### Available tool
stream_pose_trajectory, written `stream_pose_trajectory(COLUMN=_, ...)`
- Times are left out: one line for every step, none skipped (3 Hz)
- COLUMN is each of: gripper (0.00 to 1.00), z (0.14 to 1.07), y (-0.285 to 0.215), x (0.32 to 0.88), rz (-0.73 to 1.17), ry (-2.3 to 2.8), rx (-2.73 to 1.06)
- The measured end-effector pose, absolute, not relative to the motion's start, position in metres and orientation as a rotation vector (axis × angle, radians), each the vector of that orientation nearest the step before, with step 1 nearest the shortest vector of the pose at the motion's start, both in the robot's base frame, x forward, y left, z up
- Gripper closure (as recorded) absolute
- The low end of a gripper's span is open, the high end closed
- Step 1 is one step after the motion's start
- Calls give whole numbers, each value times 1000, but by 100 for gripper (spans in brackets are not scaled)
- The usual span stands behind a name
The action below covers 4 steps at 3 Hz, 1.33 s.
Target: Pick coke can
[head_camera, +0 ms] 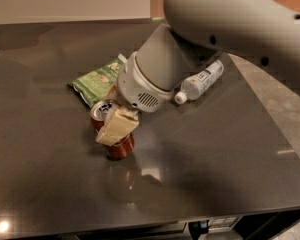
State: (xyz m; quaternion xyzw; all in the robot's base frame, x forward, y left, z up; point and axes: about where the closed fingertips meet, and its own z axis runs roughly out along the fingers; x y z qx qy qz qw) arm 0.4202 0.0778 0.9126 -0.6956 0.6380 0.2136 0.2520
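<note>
Since the big grey arm hogs the upper right, the interesting bit is down at its tip. The gripper sits left of centre over the dark table, and it looks clamped on the can. One cream finger lies across the near side of the can and covers most of its middle; the other is hidden behind it. The can is tilted, with its top leaning to the upper left. Its bottom edge is right at the tabletop, and I honestly can't tell if it's touching or just off it. Looks-wise it has a red body and a silver top turned toward the camera, and any lettering is hidden by the finger. A green chip bag lies just behind the can. A clear bottle lies on its side to the right, well apart.
</note>
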Motion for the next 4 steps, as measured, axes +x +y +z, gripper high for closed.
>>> stream_pose_trajectory(gripper=100, z=919, y=62, x=436, rz=455, ry=1780, rx=-2038)
stream_pose_trajectory(gripper=100, z=916, y=44, x=445, rz=304, ry=1803, rx=-2196)
stream_pose_trajectory(gripper=100, z=909, y=26, x=453, rz=158, ry=1823, rx=-2344)
stream_pose_trajectory(gripper=85, z=898, y=14, x=459, rz=66, ry=1830, rx=-2455)
